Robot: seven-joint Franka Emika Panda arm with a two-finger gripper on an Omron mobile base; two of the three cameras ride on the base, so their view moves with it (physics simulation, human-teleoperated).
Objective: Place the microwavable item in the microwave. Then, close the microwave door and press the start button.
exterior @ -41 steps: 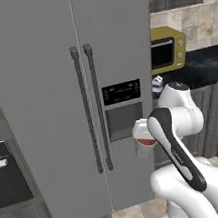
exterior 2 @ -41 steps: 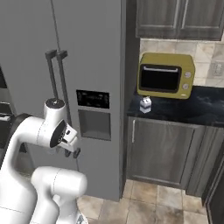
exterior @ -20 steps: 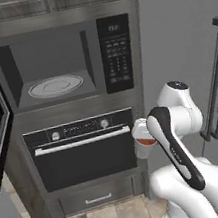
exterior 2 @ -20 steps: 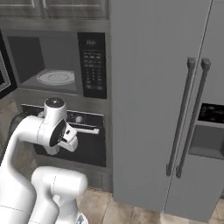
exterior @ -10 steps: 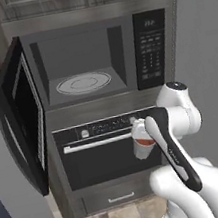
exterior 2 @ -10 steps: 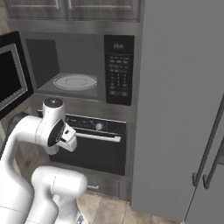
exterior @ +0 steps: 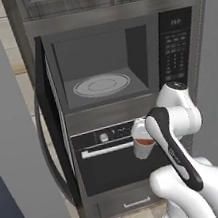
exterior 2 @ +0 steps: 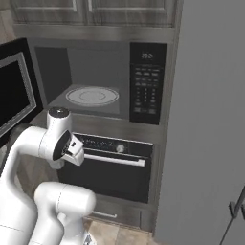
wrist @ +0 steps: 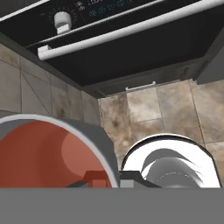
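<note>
The microwavable item (exterior: pixel 142 138), a small pale cup of reddish-brown liquid, hangs in front of the oven, below the microwave's cavity. My gripper (exterior: pixel 149 134) is shut on it, mostly hidden behind my forearm. In the hand view the cup's rim and red liquid (wrist: pixel 39 162) sit right at the gripper (wrist: pixel 111 180). The microwave (exterior: pixel 104 66) stands open, its glass turntable (exterior: pixel 102 85) bare. The microwave door (exterior: pixel 52 122) is swung out to the left, and shows also as the microwave door (exterior 2: pixel 14 93) at that picture's left edge. The keypad (exterior 2: pixel 146 83) is to the right of the cavity (exterior 2: pixel 91 79).
A black oven (exterior: pixel 116 155) with a white horizontal handle (wrist: pixel 131 28) and a knob sits under the microwave. Grey fridge panels flank the column (exterior: pixel 9 138) (exterior 2: pixel 210 124). Tiled floor (wrist: pixel 148 109) lies below. Dark cabinets (exterior 2: pixel 95 12) hang above.
The whole picture has shifted: the cameras have swung from the fridge to face the microwave and oven more squarely. The arm keeps the same pose, the cup still in the gripper.
</note>
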